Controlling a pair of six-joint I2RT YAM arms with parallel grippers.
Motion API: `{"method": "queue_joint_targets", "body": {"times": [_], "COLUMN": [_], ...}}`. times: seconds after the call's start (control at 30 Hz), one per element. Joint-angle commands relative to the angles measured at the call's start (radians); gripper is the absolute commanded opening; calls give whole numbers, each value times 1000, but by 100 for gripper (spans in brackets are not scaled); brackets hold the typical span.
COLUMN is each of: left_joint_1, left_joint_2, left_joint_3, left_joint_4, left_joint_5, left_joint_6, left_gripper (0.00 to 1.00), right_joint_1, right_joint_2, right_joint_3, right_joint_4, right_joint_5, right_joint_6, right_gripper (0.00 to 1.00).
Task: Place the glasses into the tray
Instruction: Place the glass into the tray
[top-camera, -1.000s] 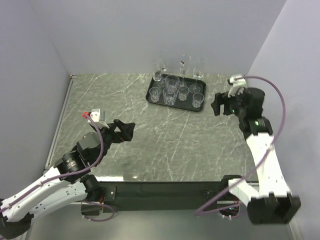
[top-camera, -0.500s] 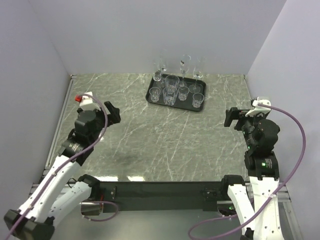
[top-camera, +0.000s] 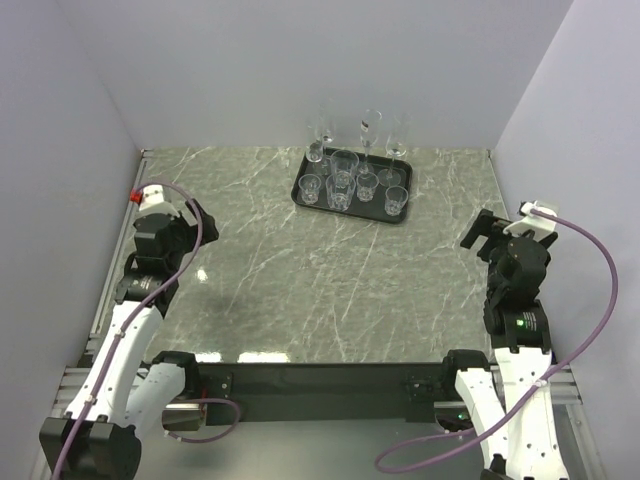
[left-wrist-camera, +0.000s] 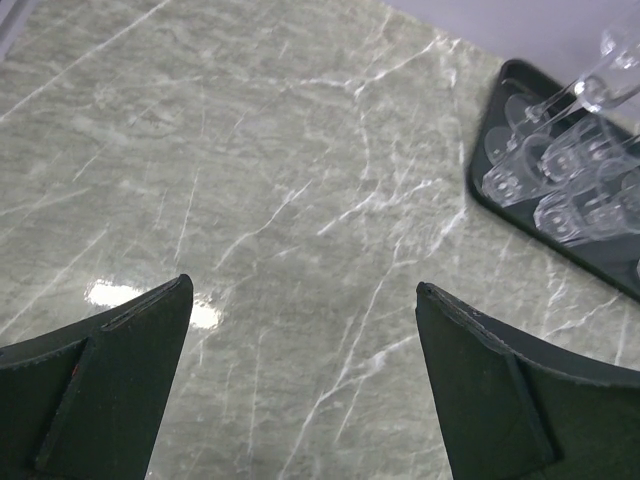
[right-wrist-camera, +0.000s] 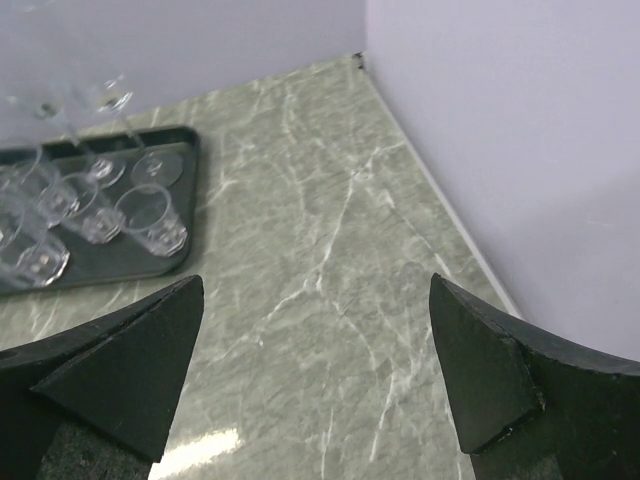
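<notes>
The black tray (top-camera: 350, 214) lies at the back middle of the marble table. All the clear glasses (top-camera: 340, 186) stand in it: short tumblers in front, stemmed flutes and wine glasses behind. My left gripper (top-camera: 199, 216) is open and empty at the left side, far from the tray. My right gripper (top-camera: 478, 232) is open and empty at the right side. The left wrist view shows open fingers (left-wrist-camera: 302, 284) over bare marble, with the tray (left-wrist-camera: 487, 190) and glasses (left-wrist-camera: 560, 170) at upper right. The right wrist view shows the open gripper (right-wrist-camera: 316, 280), with the tray (right-wrist-camera: 120, 262) and glasses (right-wrist-camera: 150, 215) at upper left.
Pale walls close the table in at the back, left and right; the right wall (right-wrist-camera: 500, 120) is near my right gripper. A metal rail (top-camera: 125, 235) runs along the table's left edge. The black base bar (top-camera: 330, 380) lies at the near edge.
Both arms have drawn back from the middle. The left gripper swung left and towards the back-left side; the right gripper dropped back towards the near right. The glasses and tray have not moved.
</notes>
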Motion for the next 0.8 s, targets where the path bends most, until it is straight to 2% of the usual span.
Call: {"method": "queue_joint_targets", "body": {"times": [0.0, 0.3, 0.77], "left_joint_1": [6, 5, 5], "left_joint_2": [-28, -93, -107], "left_joint_3": [-20, -39, -37], "left_joint_4": [58, 50, 45], "left_joint_5": [12, 17, 26], "left_joint_6": [33, 41, 37], "left_gripper": [100, 99, 99], "right_joint_1": [-6, -7, -6], "right_joint_2": [18, 26, 11], "right_joint_3": [-8, -31, -55], "right_joint_4": [60, 86, 87], "right_joint_5": [114, 142, 173], "right_joint_6": [43, 32, 28], "right_gripper": [100, 100, 100]}}
